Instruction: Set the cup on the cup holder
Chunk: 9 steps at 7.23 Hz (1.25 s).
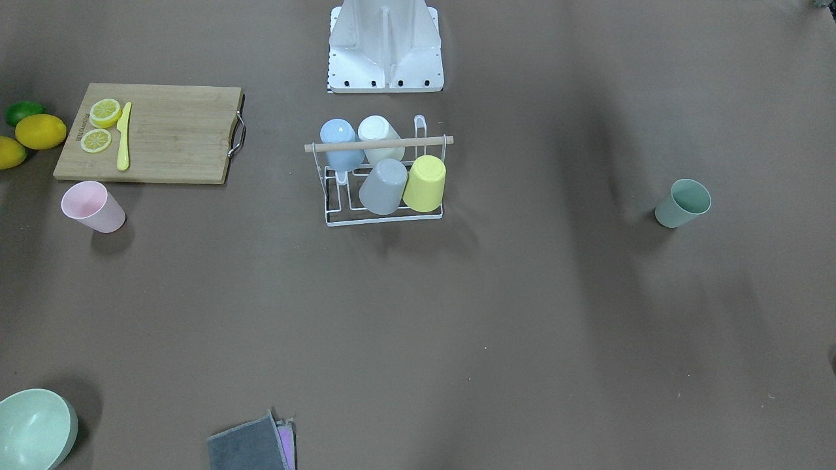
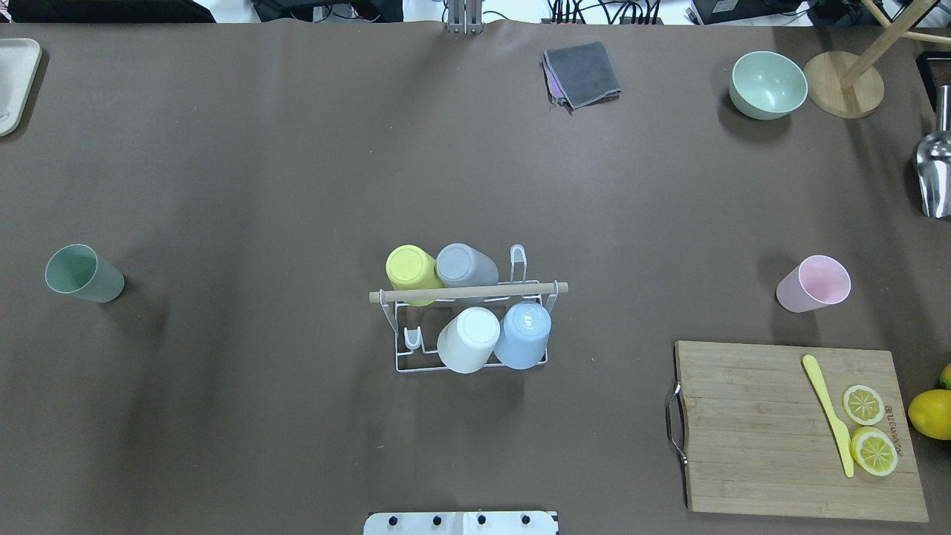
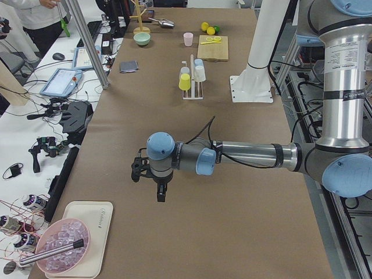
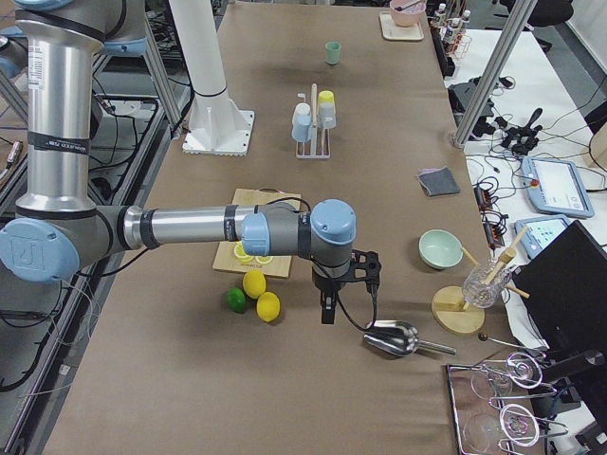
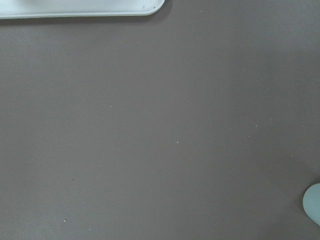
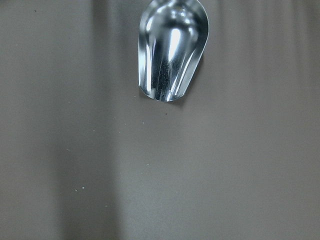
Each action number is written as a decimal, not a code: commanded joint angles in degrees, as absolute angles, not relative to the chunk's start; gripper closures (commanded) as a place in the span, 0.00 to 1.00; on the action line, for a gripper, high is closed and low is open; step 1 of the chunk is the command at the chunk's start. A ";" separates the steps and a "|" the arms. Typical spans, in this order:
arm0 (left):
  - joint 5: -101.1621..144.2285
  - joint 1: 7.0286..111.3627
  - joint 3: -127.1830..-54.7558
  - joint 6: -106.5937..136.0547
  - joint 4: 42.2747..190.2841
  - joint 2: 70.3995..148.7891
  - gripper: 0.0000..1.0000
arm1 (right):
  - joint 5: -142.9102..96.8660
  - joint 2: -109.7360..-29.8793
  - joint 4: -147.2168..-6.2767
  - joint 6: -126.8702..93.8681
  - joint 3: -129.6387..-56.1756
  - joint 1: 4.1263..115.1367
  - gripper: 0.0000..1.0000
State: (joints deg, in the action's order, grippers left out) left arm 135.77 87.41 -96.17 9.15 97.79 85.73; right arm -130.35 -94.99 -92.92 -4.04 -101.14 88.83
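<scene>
Now a green cup (image 2: 83,273) is standing at nine o'clock of the cup holder (image 2: 464,292). How open the left gripper (image 3: 160,195) and right gripper (image 4: 327,313) are cannot be told.

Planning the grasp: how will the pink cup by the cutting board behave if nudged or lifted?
The pink cup stands upright, mouth up, tapering to its base, so a high push probably tips it. It looks empty and thin-walled: likely light, stiff.
</scene>
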 commanded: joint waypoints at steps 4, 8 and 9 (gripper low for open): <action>135.70 87.36 -96.06 9.14 97.73 85.69 0.03 | -130.52 -84.65 -103.53 -5.35 -100.55 83.51 0.01; 135.79 87.28 -96.06 9.14 97.82 85.69 0.03 | -133.48 -79.91 -103.71 -13.97 -96.26 76.82 0.02; 135.79 87.28 -96.06 9.14 97.82 85.69 0.03 | -134.38 -78.50 -103.62 -13.97 -93.72 75.95 0.02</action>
